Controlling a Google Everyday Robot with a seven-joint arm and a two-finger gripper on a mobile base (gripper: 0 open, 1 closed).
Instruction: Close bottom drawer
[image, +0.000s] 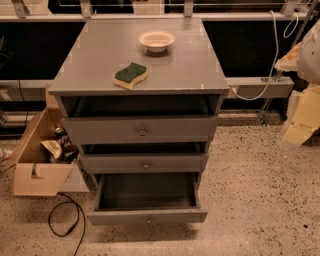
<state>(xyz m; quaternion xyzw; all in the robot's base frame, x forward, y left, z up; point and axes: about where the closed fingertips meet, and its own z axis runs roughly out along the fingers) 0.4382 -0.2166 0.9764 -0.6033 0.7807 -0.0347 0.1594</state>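
The grey wooden chest (100, 55) stands in the middle of the camera view. Its bottom drawer (147, 217) is pulled far out toward me, and its dark inside shows with nothing in it. A small round knob (148, 220) sits at the centre of its front panel. The middle drawer (145, 163) and the top drawer (141, 131) each stand a little way out. My gripper (300, 122) is the pale blurred shape at the right edge. It is well to the right of the chest, above the floor, and touches no drawer.
A green-and-yellow sponge (131, 75) and a pale bowl (156, 40) lie on the chest top. An open cardboard box (37, 165) with items stands on the floor at the left. A black cable (65, 222) loops on the speckled floor near the drawer's left corner. A white cable (274, 50) hangs at the back right.
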